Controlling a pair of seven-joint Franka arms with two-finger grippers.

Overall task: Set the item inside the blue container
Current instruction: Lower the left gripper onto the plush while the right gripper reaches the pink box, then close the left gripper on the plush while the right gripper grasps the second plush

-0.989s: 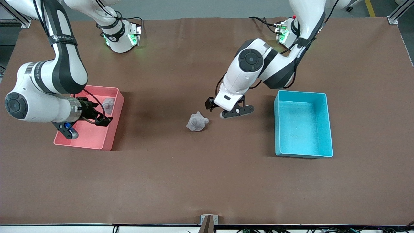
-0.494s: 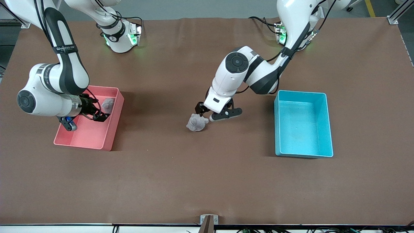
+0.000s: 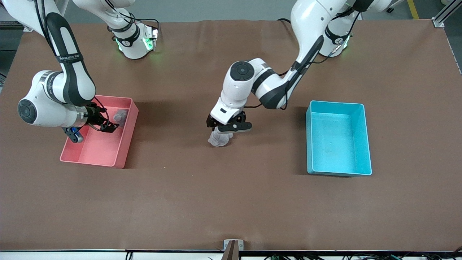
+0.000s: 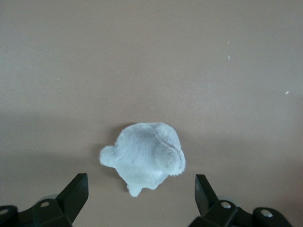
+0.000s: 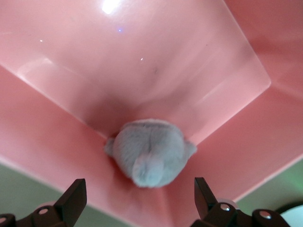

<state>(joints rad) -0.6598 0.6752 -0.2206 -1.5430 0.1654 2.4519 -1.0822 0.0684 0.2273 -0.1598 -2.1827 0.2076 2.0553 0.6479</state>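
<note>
A brown table (image 3: 231,202) is carrying two bins: the blue container (image 3: 365,139) toward the left arm's end and a pink bin (image 3: 124,144) toward the right arm's end. Between them a grey plush toy (image 3: 217,140) is lying on the table, well apart from the blue container. The left gripper (image 3: 228,127) is hanging directly over it, fingers (image 4: 75,194) spread wide to either side and gripping nothing. The right gripper (image 3: 108,127) is hovering above the pink bin, likewise wide open, facing a second grey plush (image 5: 149,151) that seems tucked into a corner.
</note>
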